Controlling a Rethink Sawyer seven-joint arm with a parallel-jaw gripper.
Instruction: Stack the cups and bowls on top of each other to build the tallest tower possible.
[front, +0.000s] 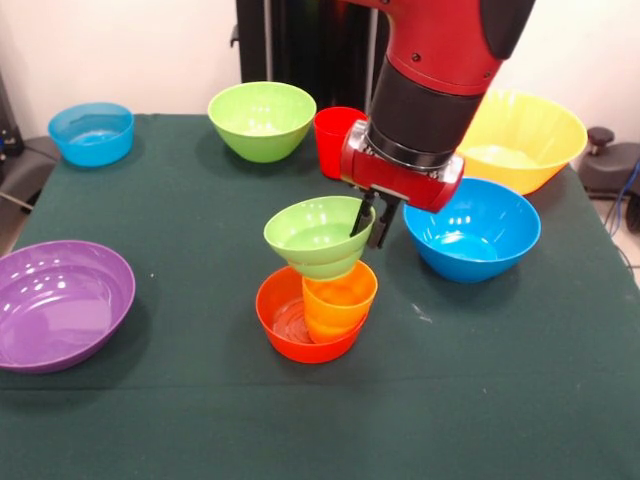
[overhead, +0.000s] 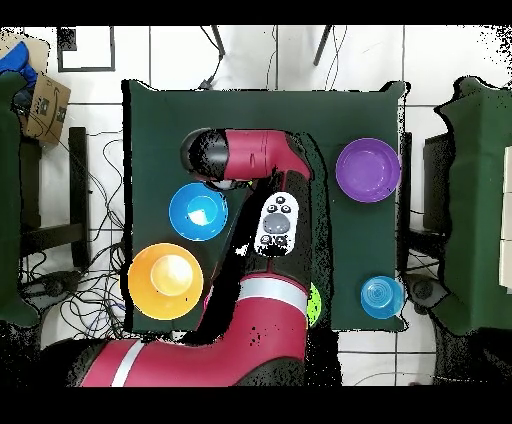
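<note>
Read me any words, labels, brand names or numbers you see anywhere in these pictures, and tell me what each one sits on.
No readable text in either view.
Grey control panel on the red and black robot arm: button marks only, too small to read.
Brown cardboard box beside the table: no legible print.
Glossy plastic bowls, such as the wide shallow purple bowl, and the red plastic cup: plain, no labels.

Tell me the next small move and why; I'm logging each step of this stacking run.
Probably lower the bowl onto the cup, then open the pincer. It grips the rim of the small green bowl, which still hangs, tilted, just above the yellow-orange cup inside the orange bowl. The red cup waits behind.
</note>
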